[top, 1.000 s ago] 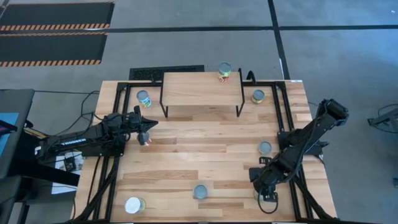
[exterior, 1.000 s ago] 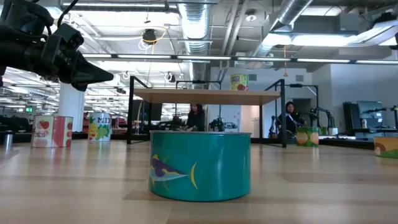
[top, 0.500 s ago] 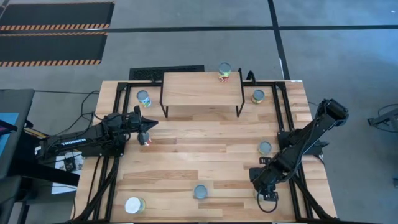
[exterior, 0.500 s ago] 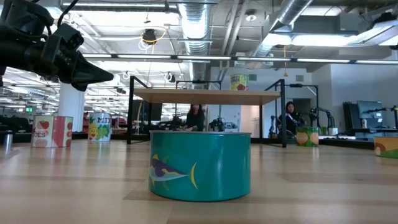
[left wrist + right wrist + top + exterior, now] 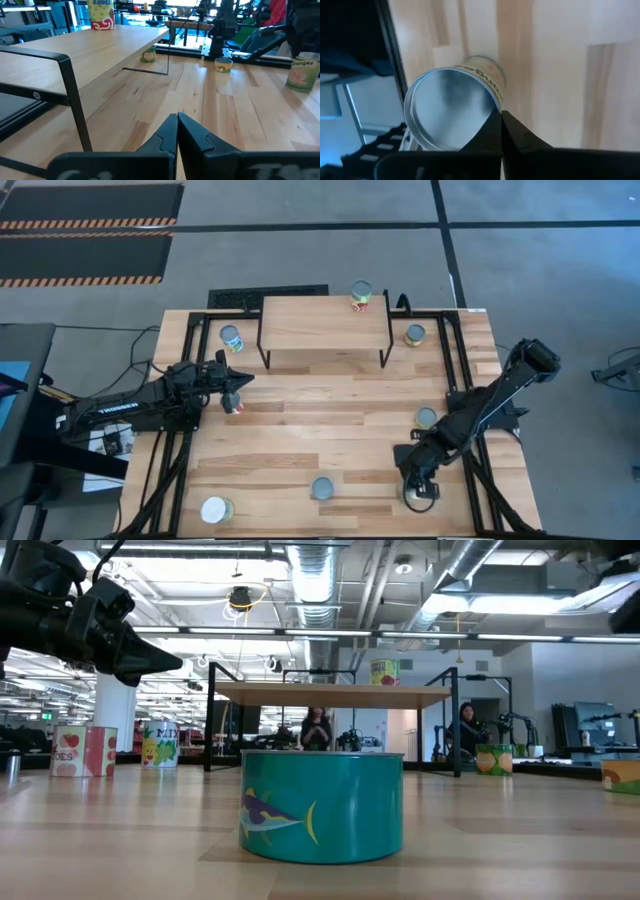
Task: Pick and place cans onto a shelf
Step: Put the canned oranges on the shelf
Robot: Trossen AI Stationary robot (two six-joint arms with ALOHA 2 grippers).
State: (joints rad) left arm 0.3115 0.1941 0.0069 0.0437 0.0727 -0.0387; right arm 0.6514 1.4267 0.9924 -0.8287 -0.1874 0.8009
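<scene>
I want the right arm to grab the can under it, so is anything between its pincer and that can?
Nothing visible is. The right pincer hangs shut directly over the silver-topped round tin at the wooden tabletop's right front corner.

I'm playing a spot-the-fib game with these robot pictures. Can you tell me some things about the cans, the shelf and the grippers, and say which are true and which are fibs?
1. One can stands on the shelf. True.
2. The left gripper is wide open. False: its fingers are shut together, holding nothing.
3. The right gripper is shut above a silver-topped can. True.
4. The big teal can sits on the shelf. False: it stands on the table, in front of the shelf.
5. The shelf is full. False: it holds only one can.
</scene>
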